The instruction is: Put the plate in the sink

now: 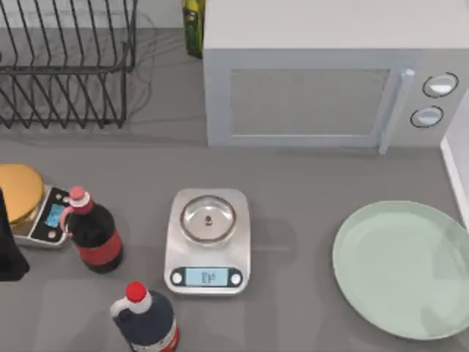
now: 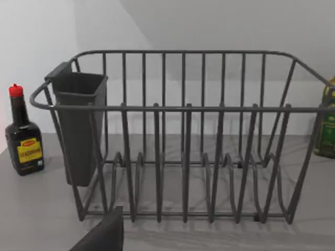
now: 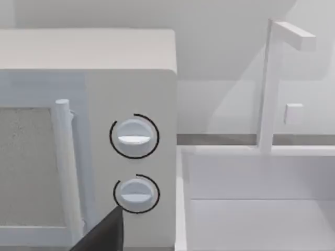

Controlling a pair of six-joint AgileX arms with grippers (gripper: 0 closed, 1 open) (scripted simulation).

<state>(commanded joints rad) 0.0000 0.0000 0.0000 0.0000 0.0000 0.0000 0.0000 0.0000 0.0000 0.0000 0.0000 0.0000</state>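
Plate (image 1: 401,268) sat flat on the grey surface (image 1: 293,191), right of the kitchen scale (image 1: 207,242) and in front of the microwave (image 1: 322,95). Nothing was touching it. Sink (image 1: 454,172) showed as a thin white edge strip just beside the plate's far-right rim; in our right wrist view the basin (image 3: 261,209) lay right next to the microwave (image 3: 89,136), tap post (image 3: 269,83) behind it.

Our left arm (image 1: 9,242) was parked at the surface's left edge, beside the second scale carrying the golden-yellow disc (image 1: 18,192). A dark tip (image 2: 102,235) of the left pincer faced the dish rack (image 2: 183,136); a dark tip (image 3: 102,235) of the right pincer faced the microwave knobs. We couldn't tell whether either pincer was apart or together.

Two dark red-capped bottles (image 1: 91,231) stood left of the kitchen scale.
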